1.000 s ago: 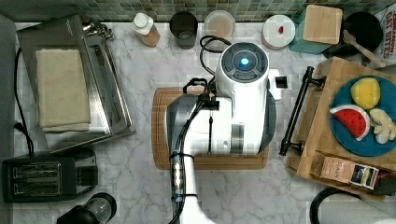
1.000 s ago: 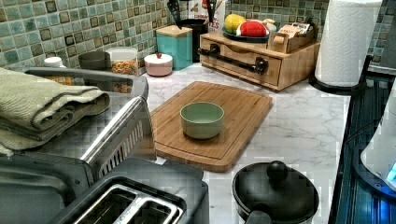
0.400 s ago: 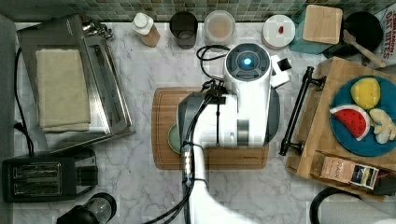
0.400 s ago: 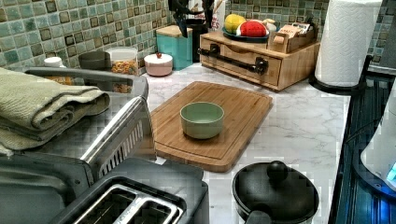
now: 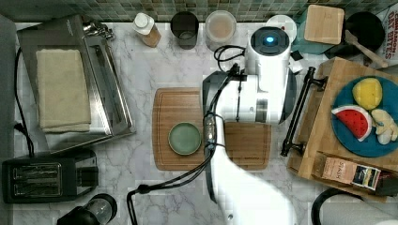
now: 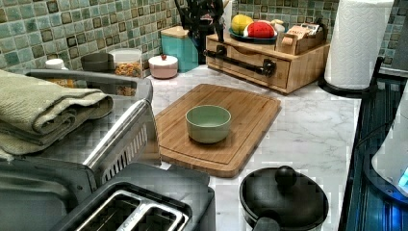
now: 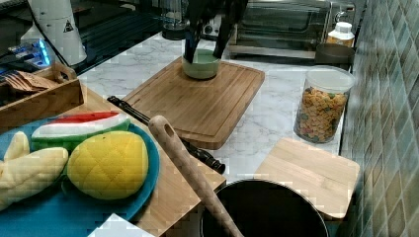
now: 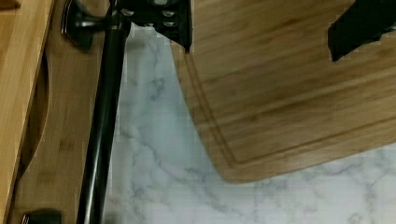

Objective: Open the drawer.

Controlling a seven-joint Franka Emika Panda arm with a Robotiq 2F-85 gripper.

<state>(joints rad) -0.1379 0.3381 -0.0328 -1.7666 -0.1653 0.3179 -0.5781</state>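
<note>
The drawer (image 6: 250, 61) is the light-wood front of a small cabinet and carries a long black bar handle (image 6: 239, 59). In the top view the handle (image 5: 297, 114) runs along the cabinet's left side, just right of my white arm. My gripper (image 6: 208, 28) hangs open above the cutting board's right edge, left of the handle. In the wrist view its fingers (image 8: 173, 24) are spread wide; one is beside the handle (image 8: 103, 126) and its bracket, the other over the cutting board (image 8: 289, 84). In the right view the gripper (image 7: 206, 42) is open beyond the handle (image 7: 163, 132). It holds nothing.
A green bowl (image 5: 185, 138) sits on the cutting board (image 5: 244, 150). The oven (image 5: 101, 101) with a towel and a toaster (image 5: 47, 176) are at the top view's left. Jars (image 5: 220, 28) line the back wall. A fruit plate (image 5: 371, 140) tops the cabinet; a paper towel roll (image 6: 358, 43) stands beside it.
My arm has swung toward the top view's right and back, away from the bowl and toward the drawer handle. The gripper has come lower in the left view.
</note>
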